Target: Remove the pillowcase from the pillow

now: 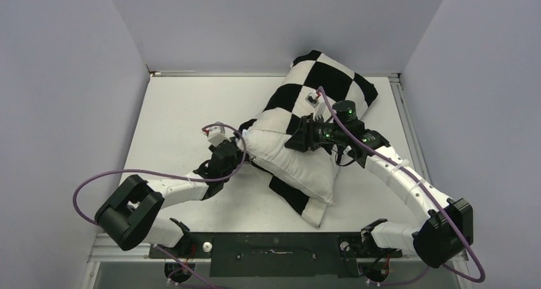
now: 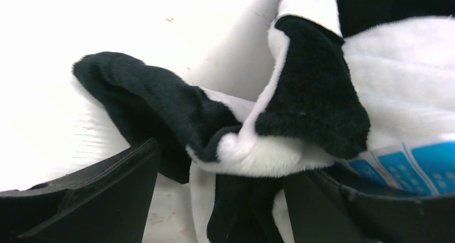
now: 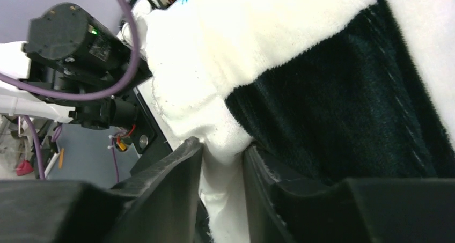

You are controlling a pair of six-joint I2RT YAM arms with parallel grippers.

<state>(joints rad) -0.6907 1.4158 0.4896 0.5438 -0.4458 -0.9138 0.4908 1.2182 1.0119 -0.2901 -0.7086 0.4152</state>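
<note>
The pillowcase (image 1: 328, 85) is half off. It covers the far end of the pillow (image 1: 290, 155), and a loose flap lies under the near end. The bundle sits right of centre on the table (image 1: 185, 110).

My left gripper (image 2: 225, 173) stands wide open at the pillow's left corner. A crumpled fold of pillowcase lies across the gap between its fingers, unclamped. My right gripper (image 3: 222, 157) is closed narrowly on a fold of plain white cloth at the pillowcase's edge. By its weave I take that cloth for the pillow, not the cover.

My worry is that nothing holds the pillowcase. Any pull with the right arm would likely drag pillow and cover together across the table. If I close the left on that fold, it may catch the pillow's corner too, and then both arms would be tugging the same thing. The right pinch looks thin and could slip.
</note>
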